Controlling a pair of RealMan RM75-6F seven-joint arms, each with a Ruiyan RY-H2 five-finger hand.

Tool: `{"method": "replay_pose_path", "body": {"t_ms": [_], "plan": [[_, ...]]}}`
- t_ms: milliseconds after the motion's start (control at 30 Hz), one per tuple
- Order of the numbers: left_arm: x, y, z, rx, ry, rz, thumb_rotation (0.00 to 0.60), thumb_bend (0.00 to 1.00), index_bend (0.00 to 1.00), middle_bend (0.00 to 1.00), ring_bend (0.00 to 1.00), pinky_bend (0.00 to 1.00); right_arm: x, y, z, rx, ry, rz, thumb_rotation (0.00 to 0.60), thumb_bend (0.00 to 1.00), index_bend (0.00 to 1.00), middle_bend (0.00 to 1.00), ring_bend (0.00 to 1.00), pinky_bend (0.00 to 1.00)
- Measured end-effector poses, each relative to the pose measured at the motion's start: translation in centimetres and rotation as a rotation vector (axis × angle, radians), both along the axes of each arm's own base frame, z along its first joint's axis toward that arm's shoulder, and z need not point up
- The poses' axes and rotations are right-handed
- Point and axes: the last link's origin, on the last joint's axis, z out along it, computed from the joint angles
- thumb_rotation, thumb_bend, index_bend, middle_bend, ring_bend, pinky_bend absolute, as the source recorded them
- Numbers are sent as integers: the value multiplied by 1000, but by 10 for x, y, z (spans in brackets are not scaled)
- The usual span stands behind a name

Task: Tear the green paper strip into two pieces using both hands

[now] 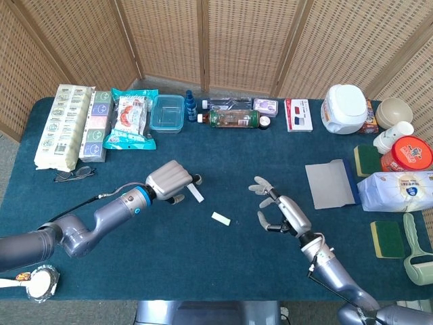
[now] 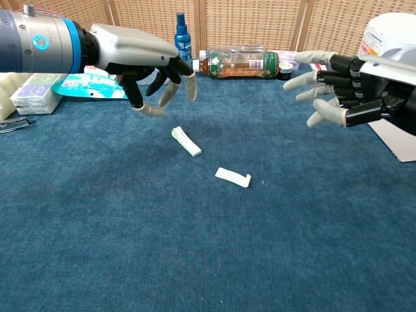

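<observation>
Two strip pieces point(image 2: 186, 141) point(image 2: 233, 177) lie apart on the desk point(image 2: 195, 260) between the hands, so the tear looks done; left hand point(image 2: 140, 62) and right hand point(image 2: 348, 97), fingers spread wide and empty, should lift straight clear without brushing either piece.

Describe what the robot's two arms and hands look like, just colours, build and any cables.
Both arms are smooth grey-silver tubes. The left arm ends in a bright blue wrist ring with a round blue mark on its cuff. A thin dark cable loops along it. The left hand and right hand share silver back shells, black finger segments and pale beige fingertips.
</observation>
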Motion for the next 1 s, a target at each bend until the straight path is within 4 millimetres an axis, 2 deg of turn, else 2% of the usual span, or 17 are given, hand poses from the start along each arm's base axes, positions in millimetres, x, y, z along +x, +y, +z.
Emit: {"method": "replay_pose_path", "body": {"t_ms": [167, 367, 467, 700, 1000], "plan": [[-8, -3, 15, 44, -41, 32, 600, 296, 248, 437, 447, 634, -7, -1, 6, -45, 33, -7, 600, 561, 0, 198, 147, 307], [-28, -11, 42, 108, -91, 100, 600, 296, 247, 431, 435, 632, -15, -2, 13, -90, 75, -14, 600, 561, 0, 196, 130, 294], [-44, -23, 57, 143, -127, 153, 600, 295, 247, 427, 433, 632, -20, -2, 16, -125, 124, -12, 600, 561, 2, 196, 123, 282], [-96, -62, 90, 241, -173, 312, 600, 293, 247, 425, 433, 632, -33, 0, 27, -206, 230, -25, 600, 561, 23, 196, 121, 265], [-156, -122, 114, 390, -211, 470, 600, 292, 247, 425, 433, 632, -52, 8, 39, -310, 408, -24, 600, 561, 59, 196, 118, 242]]}}
